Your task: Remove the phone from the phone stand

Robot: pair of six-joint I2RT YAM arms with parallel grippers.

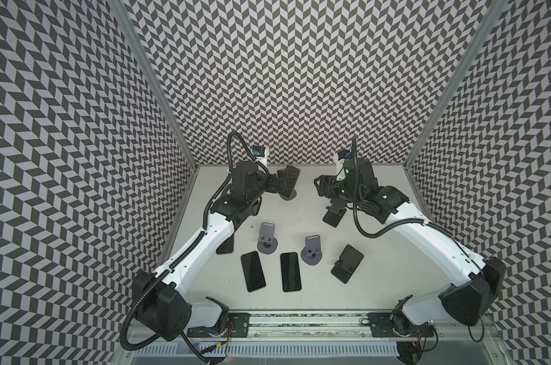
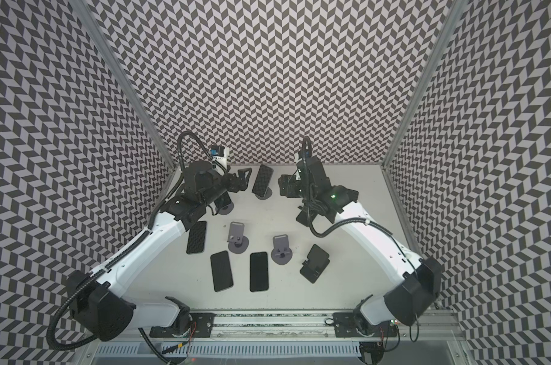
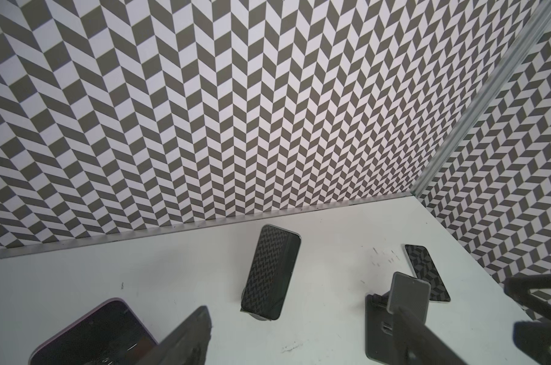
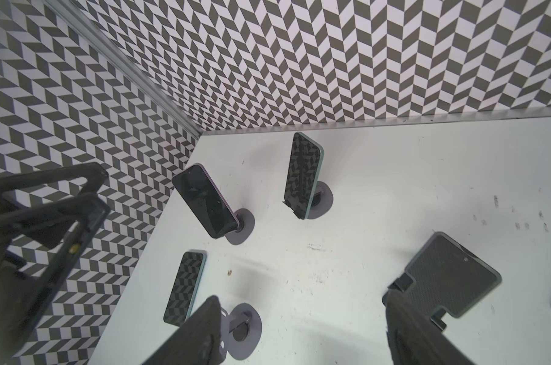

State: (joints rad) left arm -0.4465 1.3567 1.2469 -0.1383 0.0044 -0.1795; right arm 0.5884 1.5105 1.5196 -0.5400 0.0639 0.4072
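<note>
A phone (image 1: 289,180) (image 2: 262,181) with a mirror-dark screen leans on a round grey phone stand (image 1: 289,195) at the back centre; the left wrist view shows the phone (image 3: 272,271) ahead of my fingers. My left gripper (image 1: 274,185) (image 2: 241,182) (image 3: 299,341) is open just left of it, apart from it and holding nothing. My right gripper (image 1: 320,186) (image 2: 285,186) (image 4: 305,335) hangs open and empty to the phone's right. A purple-edged phone (image 4: 204,205) on a second round stand sits under my left arm. A third phone (image 4: 451,281) rests beside a black stand.
Two dark phones (image 1: 253,271) (image 1: 290,271) lie flat near the front, another (image 2: 196,237) beside my left arm. Two empty grey stands (image 1: 267,238) (image 1: 312,249) and a black folding stand (image 1: 346,263) sit mid-table. Patterned walls close the back and both sides.
</note>
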